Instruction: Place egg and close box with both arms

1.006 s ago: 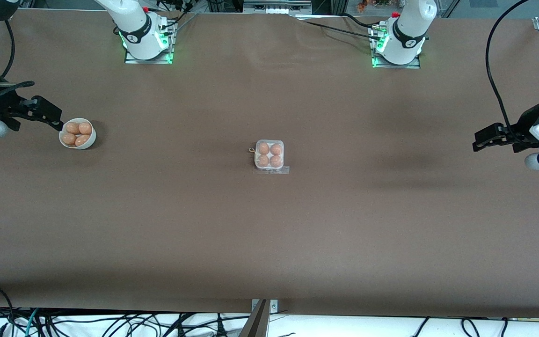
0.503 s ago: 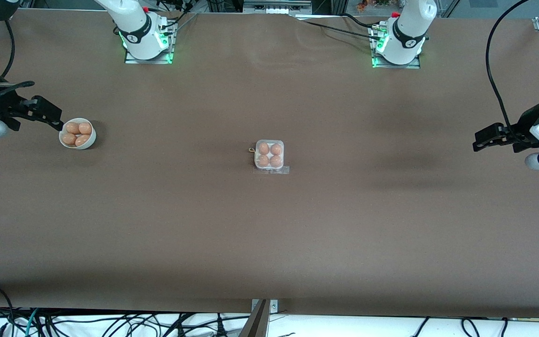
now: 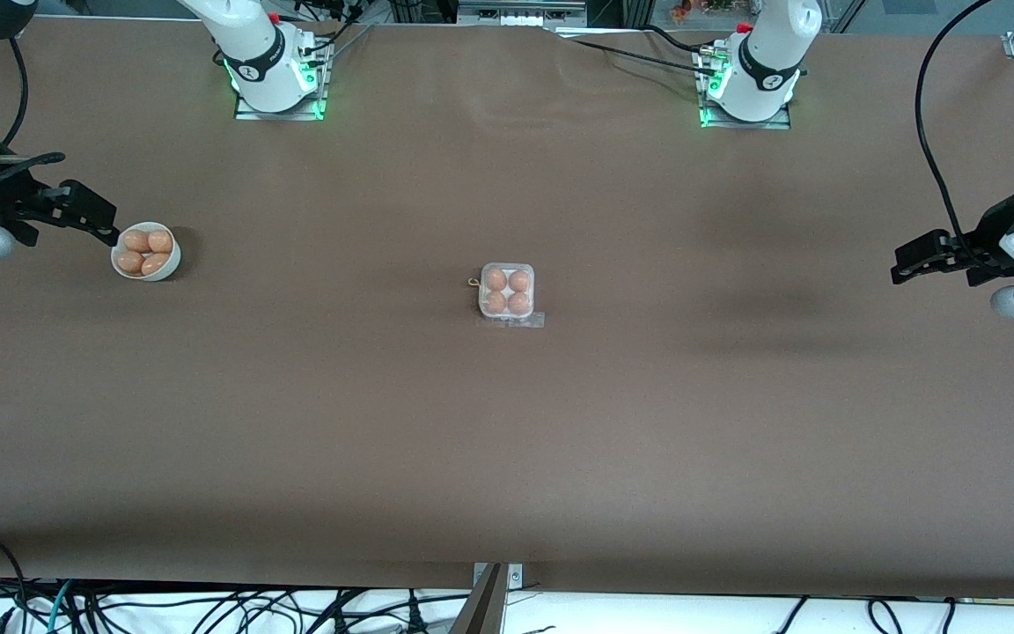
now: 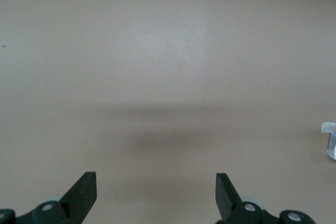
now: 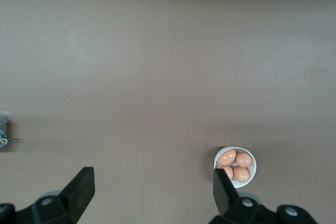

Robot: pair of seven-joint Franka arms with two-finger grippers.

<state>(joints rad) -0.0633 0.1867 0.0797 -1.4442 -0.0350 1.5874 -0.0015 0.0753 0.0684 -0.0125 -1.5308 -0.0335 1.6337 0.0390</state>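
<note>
The box (image 3: 507,291) sits at the table's middle with four orange-brown eggs (image 3: 495,280) in its cups; its clear lid looks down over them. Its edge shows in the left wrist view (image 4: 329,139) and in the right wrist view (image 5: 3,128). My left gripper (image 3: 901,262) is open and empty in the air at the left arm's end of the table, shown open over bare table in its wrist view (image 4: 156,182). My right gripper (image 3: 102,220) is open and empty beside the round white bowl (image 3: 169,261) at the right arm's end; its wrist view (image 5: 152,179) shows it open.
The bowl (image 5: 252,157) holds several more eggs (image 5: 227,157), the same colour as those in the box. The brown table runs wide between the box and each gripper. Cables hang past the table's near edge.
The left gripper has not moved. The right gripper, the box and the bowl have not moved.
</note>
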